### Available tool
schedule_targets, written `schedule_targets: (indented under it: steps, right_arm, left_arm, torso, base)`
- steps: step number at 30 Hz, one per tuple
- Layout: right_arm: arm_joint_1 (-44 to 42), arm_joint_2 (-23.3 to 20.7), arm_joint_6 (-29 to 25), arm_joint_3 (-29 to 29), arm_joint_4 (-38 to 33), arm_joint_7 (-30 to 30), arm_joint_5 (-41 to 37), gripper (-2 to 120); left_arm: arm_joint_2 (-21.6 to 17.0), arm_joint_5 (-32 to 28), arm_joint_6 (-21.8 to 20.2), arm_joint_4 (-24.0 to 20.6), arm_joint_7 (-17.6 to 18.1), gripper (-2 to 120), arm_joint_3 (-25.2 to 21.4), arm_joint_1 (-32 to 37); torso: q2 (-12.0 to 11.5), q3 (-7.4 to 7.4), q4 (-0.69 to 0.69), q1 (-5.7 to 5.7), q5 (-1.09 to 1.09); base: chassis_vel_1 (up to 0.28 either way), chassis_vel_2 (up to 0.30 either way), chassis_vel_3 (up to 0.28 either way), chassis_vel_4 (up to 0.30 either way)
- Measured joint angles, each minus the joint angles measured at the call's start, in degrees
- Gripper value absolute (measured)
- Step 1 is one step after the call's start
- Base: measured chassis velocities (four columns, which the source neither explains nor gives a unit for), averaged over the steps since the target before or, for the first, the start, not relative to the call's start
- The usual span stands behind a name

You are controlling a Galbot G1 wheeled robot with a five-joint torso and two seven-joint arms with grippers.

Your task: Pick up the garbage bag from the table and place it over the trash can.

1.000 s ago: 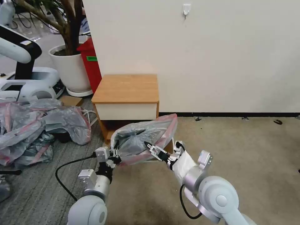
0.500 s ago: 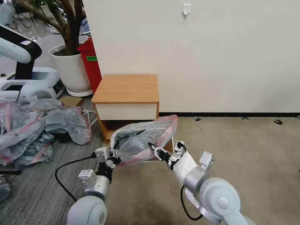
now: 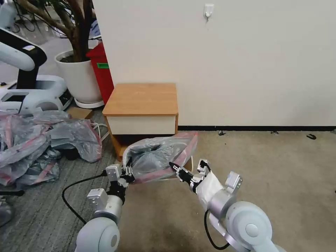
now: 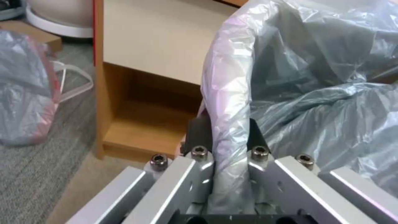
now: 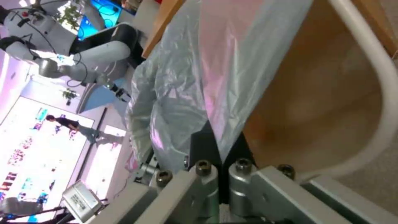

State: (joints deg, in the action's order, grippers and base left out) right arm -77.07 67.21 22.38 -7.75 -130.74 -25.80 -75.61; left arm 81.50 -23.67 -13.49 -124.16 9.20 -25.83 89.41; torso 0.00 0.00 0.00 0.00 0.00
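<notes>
The garbage bag [image 3: 157,157], crinkled grey with a pink rim band, hangs spread open low in front of the table [image 3: 141,98]. My left gripper [image 3: 127,172] is shut on its near left rim; the left wrist view shows the rolled rim [image 4: 230,102] pinched between the fingers of that gripper [image 4: 224,130]. My right gripper [image 3: 174,166] is shut on the near right edge, and in the right wrist view that gripper [image 5: 219,140] pinches the pink band [image 5: 224,68]. The trash can's cream rim [image 5: 379,81] curves just beside and under the bag there; in the head view the bag hides most of it.
A heap of similar grey-pink bags [image 3: 35,140] lies on the floor at left. A white plant pot [image 3: 78,78], a tall red bin [image 3: 101,70] and another robot's base [image 3: 24,94] stand behind it. Open carpet [image 3: 262,157] stretches to the right, with the wall behind.
The bag has sunk a little, its far pink edge now lower against the table's front. My right gripper has barely moved; the left has barely moved either.
</notes>
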Motion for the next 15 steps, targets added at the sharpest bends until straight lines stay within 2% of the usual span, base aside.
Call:
schedule_targets:
  steps: [6, 15]
  right_arm:
    - [-0.16, -0.19, -0.08, -0.22, -0.07, 0.02, 0.0, 0]
    - [-0.78, -1.04, -0.3, -1.33, -0.5, 0.23, -0.14, 0]
  left_arm:
    - [0.1, -0.64, -0.05, 0.27, 0.56, 3, -0.05, -0.46]
    - [-0.08, -3.37, -0.07, 1.55, 3.2, 3, -0.57, -2.19]
  torso:
    - [0.0, 0.0, 0.0, 0.0, 0.0]
    - [0.0, 0.0, 0.0, 0.0, 0.0]
  base:
    - [0.0, 0.0, 0.0, 0.0]
    - [0.0, 0.0, 0.0, 0.0]
